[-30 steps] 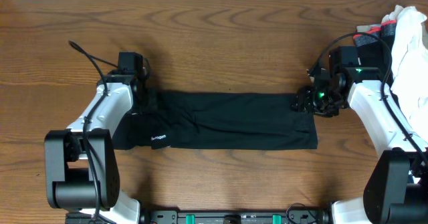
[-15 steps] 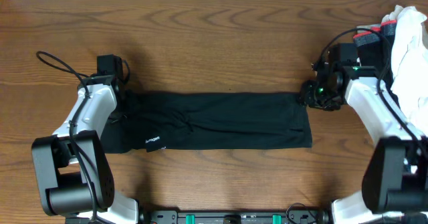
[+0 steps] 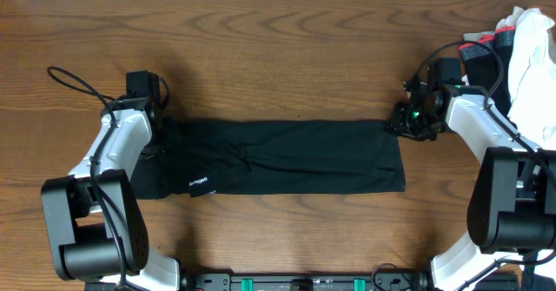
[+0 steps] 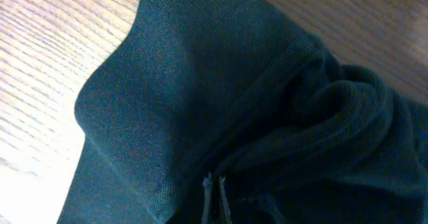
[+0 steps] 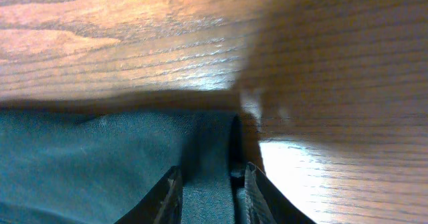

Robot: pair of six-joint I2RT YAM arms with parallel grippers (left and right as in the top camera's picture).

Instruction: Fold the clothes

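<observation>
Left gripper (image 4: 214, 198) clenched on bunched fabric at the 10 o'clock corner of the T-shirt (image 3: 295, 156). Garment lies flat at table centre as a long narrow band running 9 to 3 o'clock, with the white logo mark (image 3: 200, 184) near its 8 o'clock corner. Right gripper (image 5: 209, 184) sits at the 2 o'clock corner, jaws astride a fold of hem; whether they bite yet cannot be told. Assessment: lengthwise folds appear done; crosswise folds, end to end, are outstanding. Wooden table (image 3: 278, 48) carries the garment; white cloth (image 3: 532, 56) heaped at the 2 o'clock edge, well apart
</observation>
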